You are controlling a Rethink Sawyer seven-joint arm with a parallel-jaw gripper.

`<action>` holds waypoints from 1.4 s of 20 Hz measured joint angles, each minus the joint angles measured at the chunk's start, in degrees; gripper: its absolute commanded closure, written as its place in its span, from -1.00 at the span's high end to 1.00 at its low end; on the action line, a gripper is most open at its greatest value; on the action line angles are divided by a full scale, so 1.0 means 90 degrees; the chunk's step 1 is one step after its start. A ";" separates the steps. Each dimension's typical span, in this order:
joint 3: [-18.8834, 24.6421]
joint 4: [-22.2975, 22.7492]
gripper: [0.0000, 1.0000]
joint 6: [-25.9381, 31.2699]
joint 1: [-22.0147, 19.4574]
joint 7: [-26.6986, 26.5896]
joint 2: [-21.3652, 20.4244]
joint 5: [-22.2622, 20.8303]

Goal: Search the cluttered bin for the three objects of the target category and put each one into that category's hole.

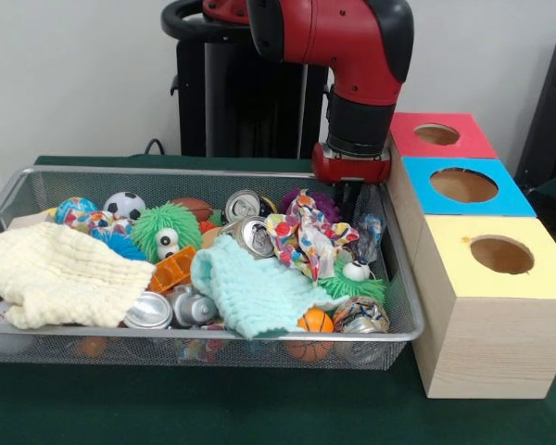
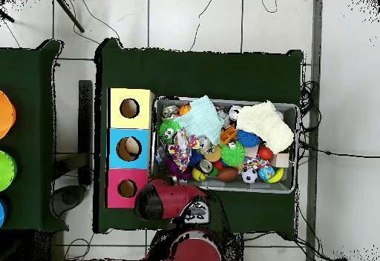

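Observation:
A wire mesh bin (image 1: 259, 335) holds a jumble of things. Among them are a cream cloth (image 1: 60, 273), an aqua cloth (image 1: 246, 292), a patterned cloth (image 1: 301, 236) and silver cans (image 1: 257, 236). There is also a green fuzzy ball with eyes (image 1: 167, 230), a soccer ball (image 1: 123, 205) and a small orange basketball (image 1: 315, 322). To the right stand three wooden boxes with round holes, topped red (image 1: 403, 130), blue (image 1: 426, 170) and yellow (image 1: 454, 241). My gripper (image 1: 350, 199) hangs over the bin's far right corner, beside the red box, holding nothing that I can see. In the overhead view the arm (image 2: 167, 199) hides it.
The bin (image 2: 223, 99) and the boxes sit on a dark green table (image 2: 200, 65), the yellow box (image 2: 117, 108) nearest the front edge. A black cabinet (image 1: 241, 102) stands behind the bin. A side table with coloured discs (image 2: 6, 169) shows at the overhead view's left edge.

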 measured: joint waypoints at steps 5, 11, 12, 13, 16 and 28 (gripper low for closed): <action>-0.0001 0.0020 -1.00 -0.0003 0.0000 0.0000 -0.0022 0.0000; -0.0003 0.0273 -1.00 -0.0001 0.0001 0.0000 -0.0247 0.0000; -0.0003 0.0298 -1.00 0.0001 0.0002 0.0000 -0.0286 -0.0003; -0.0003 0.0354 -1.00 0.0001 0.0001 0.0000 -0.0350 -0.0001; -0.0004 0.0469 -1.00 0.0022 -0.0001 0.0000 -0.0504 -0.0003; 0.0028 0.0771 -1.00 0.0139 -0.0195 0.0000 -0.0905 -0.0001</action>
